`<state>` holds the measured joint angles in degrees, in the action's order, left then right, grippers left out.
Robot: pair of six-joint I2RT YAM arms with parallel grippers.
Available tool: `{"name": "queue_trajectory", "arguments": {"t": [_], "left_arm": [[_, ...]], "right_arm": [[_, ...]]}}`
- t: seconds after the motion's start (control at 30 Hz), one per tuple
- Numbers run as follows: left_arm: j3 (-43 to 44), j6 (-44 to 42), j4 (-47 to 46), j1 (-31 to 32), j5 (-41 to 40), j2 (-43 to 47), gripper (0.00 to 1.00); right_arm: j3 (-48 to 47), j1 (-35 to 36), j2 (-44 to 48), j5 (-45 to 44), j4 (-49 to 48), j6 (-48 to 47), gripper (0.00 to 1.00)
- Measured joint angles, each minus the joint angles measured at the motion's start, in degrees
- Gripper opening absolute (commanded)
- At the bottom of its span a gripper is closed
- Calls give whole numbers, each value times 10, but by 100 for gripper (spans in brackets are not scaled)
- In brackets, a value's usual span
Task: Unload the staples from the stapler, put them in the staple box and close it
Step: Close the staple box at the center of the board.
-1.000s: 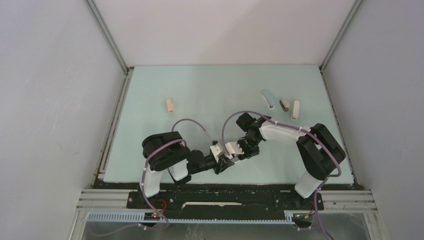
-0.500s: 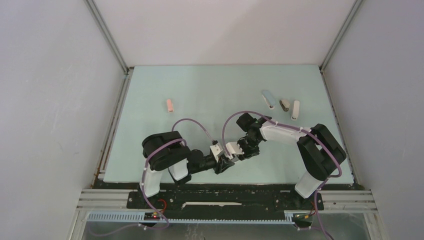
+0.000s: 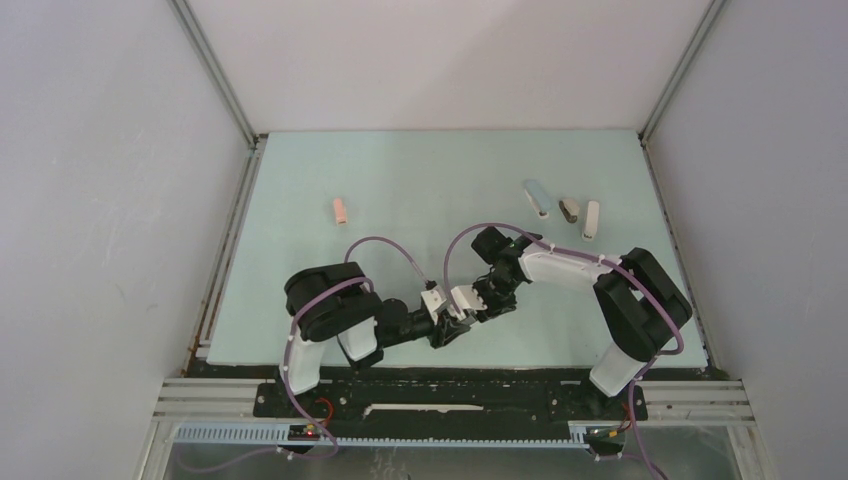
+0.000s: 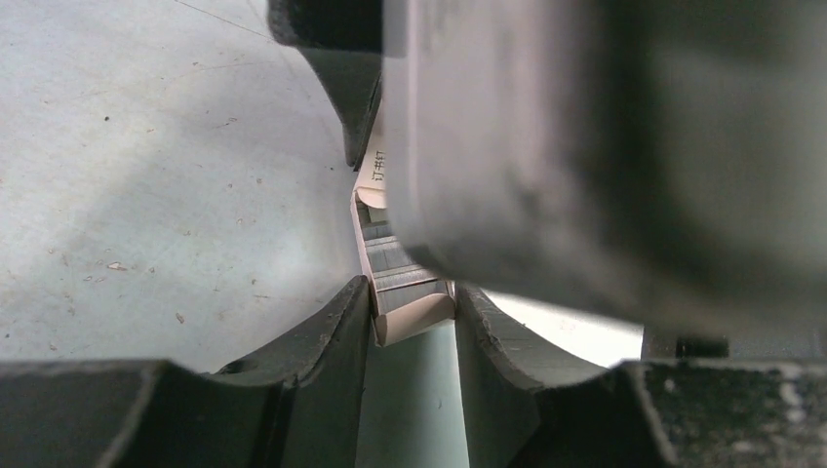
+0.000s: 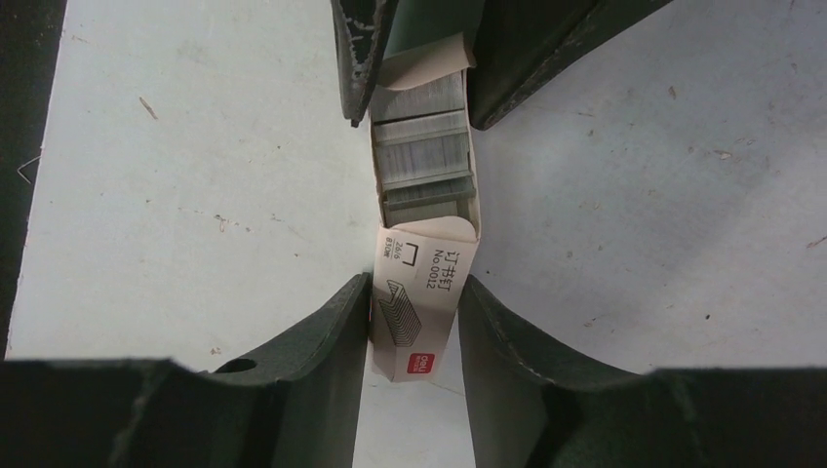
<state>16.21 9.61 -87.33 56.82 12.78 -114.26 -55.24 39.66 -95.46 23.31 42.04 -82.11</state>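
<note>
Between left pincer [image 4: 412, 304] and right pincer [image 5: 414, 294], both pinching it, staple box [image 5: 431, 261] printed "No 0012", staples [image 5: 424, 156] showing.

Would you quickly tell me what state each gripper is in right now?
Left gripper: closed on the small beige cardboard staple box, at its open tray end.
Right gripper: closed on the same box's printed sleeve.

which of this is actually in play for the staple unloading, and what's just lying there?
In play:
- staples
- box holding them
- left gripper and right gripper, one on each end of the box

Lying about, untouched:
- pink stapler
- blue stapler
- brown item
- white stapler
</note>
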Motion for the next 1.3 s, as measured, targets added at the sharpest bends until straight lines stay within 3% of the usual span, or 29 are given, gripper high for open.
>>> {"name": "queue_trajectory", "arguments": {"t": [0.23, 0.9, 1.13, 1.3], "left_arm": [[5, -1, -1, 0, -1, -4, 48], [13, -10, -2, -2, 7, -11, 42], [14, -10, -3, -3, 4, -12, 49], [17, -10, -2, -3, -5, -13, 52]], "right_arm": [[1, -3, 0, 16, -9, 0, 52], [2, -9, 0, 25, -7, 0, 49], [2, -10, 0, 23, -14, 0, 66], [6, -26, 6, 30, -17, 1, 72]]}}
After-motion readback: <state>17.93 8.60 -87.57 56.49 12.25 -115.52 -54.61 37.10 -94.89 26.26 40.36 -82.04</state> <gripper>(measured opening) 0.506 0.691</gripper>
